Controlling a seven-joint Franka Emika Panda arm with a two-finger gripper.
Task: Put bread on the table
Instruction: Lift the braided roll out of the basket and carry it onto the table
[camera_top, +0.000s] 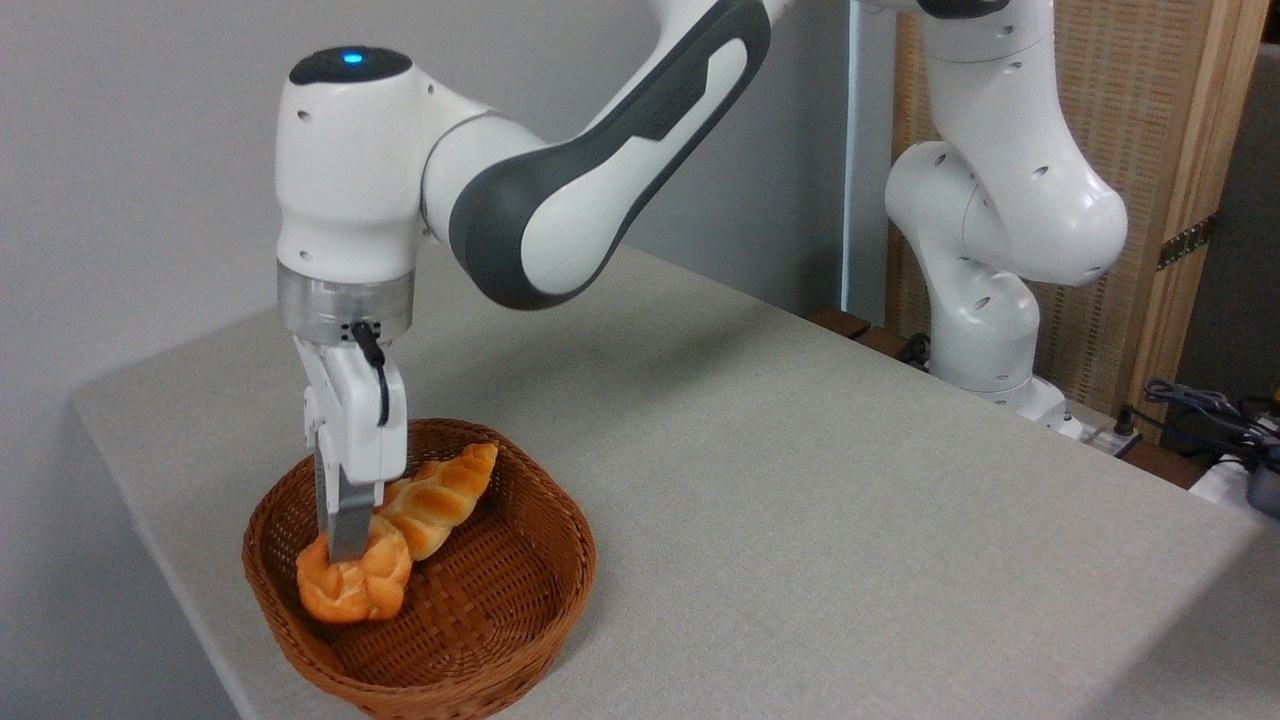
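Camera: hand (347, 548) at basketed bread (352, 588)

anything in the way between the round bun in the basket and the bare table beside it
Only the wicker basket wall: the bun sits inside it with the claw already down on it, so it must be lifted over the rim. The braided loaf lies just behind. The table beyond looks bare.

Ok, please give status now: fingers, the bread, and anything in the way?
Gripper down in basket, fingers on the bun; grip state unclear. Bun not lifted. Braided loaf touching the bun, behind the fingers. Table beside basket free.
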